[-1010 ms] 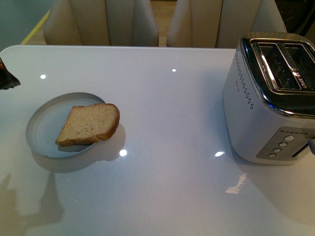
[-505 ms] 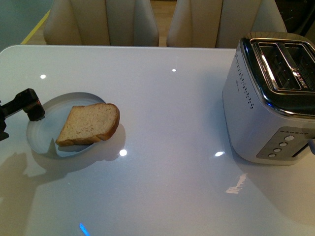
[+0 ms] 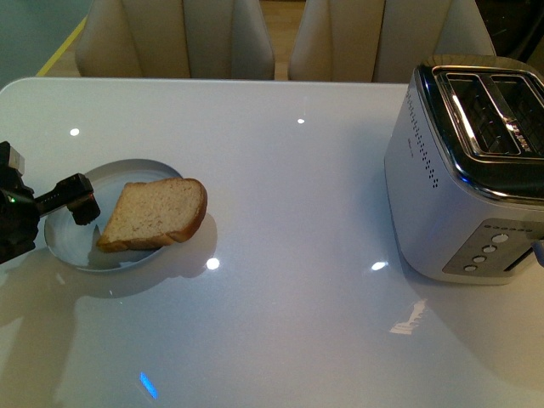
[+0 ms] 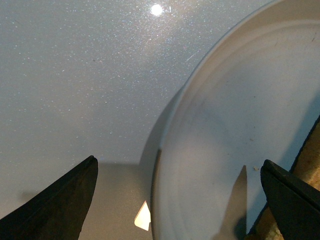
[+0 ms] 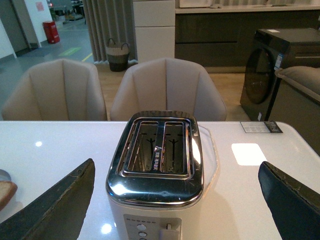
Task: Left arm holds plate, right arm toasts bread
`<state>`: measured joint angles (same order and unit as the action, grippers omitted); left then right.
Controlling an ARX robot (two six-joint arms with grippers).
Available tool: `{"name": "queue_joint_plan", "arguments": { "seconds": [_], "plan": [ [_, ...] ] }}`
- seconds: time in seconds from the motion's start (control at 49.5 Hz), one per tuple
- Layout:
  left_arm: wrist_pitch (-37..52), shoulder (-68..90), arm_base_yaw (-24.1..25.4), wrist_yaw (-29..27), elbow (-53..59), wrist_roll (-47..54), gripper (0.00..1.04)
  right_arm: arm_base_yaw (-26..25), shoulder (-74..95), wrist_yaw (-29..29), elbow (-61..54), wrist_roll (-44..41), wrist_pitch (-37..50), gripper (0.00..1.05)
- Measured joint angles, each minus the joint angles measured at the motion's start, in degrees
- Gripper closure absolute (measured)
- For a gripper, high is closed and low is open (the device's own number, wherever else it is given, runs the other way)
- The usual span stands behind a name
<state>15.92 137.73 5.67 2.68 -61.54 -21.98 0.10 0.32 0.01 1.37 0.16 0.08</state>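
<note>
The left end effector (image 4: 178,165) sits at the far left of the counter (image 3: 297,323), its jaws apart and clamped on nothing. In the left wrist view its two dark fingers (image 4: 60,202) straddle the plate's near-left rim, one over bare counter and the other over the inside of the plate, just beside the bread. Whether either finger touches the rim cannot be told.

The plate (image 3: 75,240), round and pale blue-grey, lies flat on the left part of the counter. The bread (image 3: 153,212), a single brown-crusted slice, rests across the plate's right half, with its rounded edge overhanging the rim on the right.

The middle of the glossy white counter carries only light reflections. Two beige chairs (image 3: 174,38) stand behind its far edge.

A silver two-slot toaster (image 3: 459,187) stands at the right, well apart from the plate. The right end effector (image 5: 176,165) hangs above and in front of the toaster with its jaws wide apart, holding nothing; it is out of the front view
</note>
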Motion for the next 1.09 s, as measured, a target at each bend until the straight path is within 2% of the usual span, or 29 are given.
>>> {"name": "queue_joint_plan", "arguments": {
  "seconds": [0.101, 0.303, 0.505, 0.566, 0.889, 1.091],
  "plan": [
    [-0.7, 0.5, -0.7, -0.6, -0.6, -0.5, 0.31, 0.0, 0.0, 0.0, 0.0, 0.0, 0.0, 0.09],
    [-1.1, 1.0, -1.7, -0.7, -0.8, -2.3, 0.58, 0.0, 0.0, 0.0, 0.0, 0.0, 0.0, 0.09],
    [-1.7, 1.0, -2.3, 0.6, -0.4, -7.4, 0.94, 0.0, 0.0, 0.0, 0.0, 0.0, 0.0, 0.09],
    [-1.7, 0.5, -2.2, 1.6, 0.1, -10.0, 1.01, 0.0, 0.0, 0.0, 0.0, 0.0, 0.0, 0.09],
    [2.8, -6.0, -2.1, 4.7, 8.6, -16.0, 1.02, 0.0, 0.0, 0.0, 0.0, 0.0, 0.0, 0.09],
    [1.9, -14.4, -2.1, 6.4, 13.0, -18.8, 1.02, 0.0, 0.0, 0.0, 0.0, 0.0, 0.0, 0.09]
  ]
}}
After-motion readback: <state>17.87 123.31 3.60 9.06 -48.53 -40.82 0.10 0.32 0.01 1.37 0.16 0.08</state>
